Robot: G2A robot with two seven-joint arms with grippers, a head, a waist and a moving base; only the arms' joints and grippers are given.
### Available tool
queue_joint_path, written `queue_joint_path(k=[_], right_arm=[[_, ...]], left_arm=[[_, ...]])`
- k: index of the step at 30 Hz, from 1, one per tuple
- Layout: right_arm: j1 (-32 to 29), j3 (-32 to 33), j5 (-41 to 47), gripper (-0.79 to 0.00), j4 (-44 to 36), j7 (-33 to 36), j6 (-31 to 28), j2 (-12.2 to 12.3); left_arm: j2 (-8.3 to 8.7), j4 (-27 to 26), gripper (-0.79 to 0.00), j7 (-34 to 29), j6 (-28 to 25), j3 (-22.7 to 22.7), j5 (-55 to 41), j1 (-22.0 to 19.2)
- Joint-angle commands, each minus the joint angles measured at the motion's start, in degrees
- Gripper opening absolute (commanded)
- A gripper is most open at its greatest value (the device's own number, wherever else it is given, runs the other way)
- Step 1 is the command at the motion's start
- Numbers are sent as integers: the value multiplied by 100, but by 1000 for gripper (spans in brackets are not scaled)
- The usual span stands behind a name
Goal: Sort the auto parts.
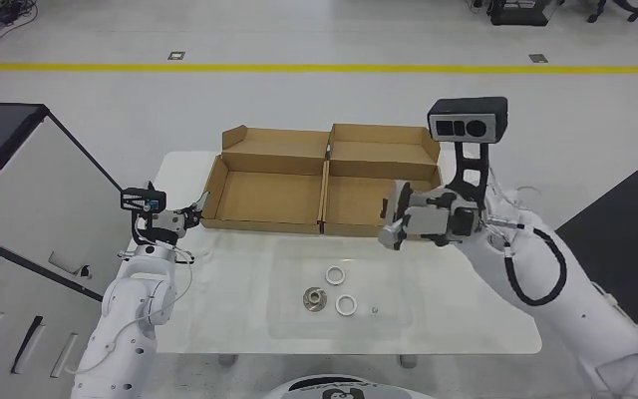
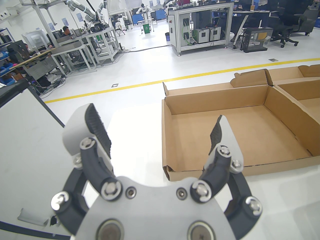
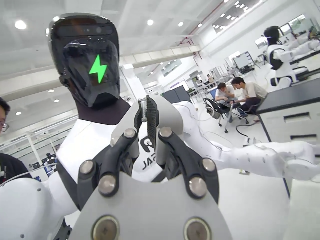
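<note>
Two open cardboard boxes stand side by side at the table's back: the left box [image 1: 264, 195] [image 2: 237, 131] and the right box [image 1: 374, 190]. My right gripper [image 1: 391, 227] [image 3: 145, 111] hovers over the front edge of the right box, tilted back toward the robot, shut on a small metal bolt [image 3: 143, 112]. My left gripper [image 1: 196, 211] [image 2: 155, 131] is open with nothing between its fingers, just left of the left box's front corner. On the table lie two white rings [image 1: 336, 273] [image 1: 346, 305], a metal flanged part [image 1: 315, 297] and a tiny nut [image 1: 374, 309].
The loose parts lie on a clear mat [image 1: 289, 319] in the middle of the white table [image 1: 219, 329]. A slanted white panel [image 1: 40, 190] with a dark edge stands to the left of the table.
</note>
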Motion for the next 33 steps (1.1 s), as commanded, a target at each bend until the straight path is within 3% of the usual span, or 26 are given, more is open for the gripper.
queue_joint_path(k=[1,9,15,28,33], right_arm=[[-51,-6,178,-785,21,30,-136,-43],[-372,48,737,-785,10,231,-559,-199],[-478,100,749,-785,-21,303,-550,-313],[-376,384,-1288,-785,49,-200,455,-414],[-416,418,-1454,-785,-47,-334,558,-464]], left_arm=[[0,0,0,0,0,0,0,0],[0,0,0,0,0,0,0,0],[0,0,0,0,0,0,0,0],[0,0,0,0,0,0,0,0],[0,0,0,0,0,0,0,0]])
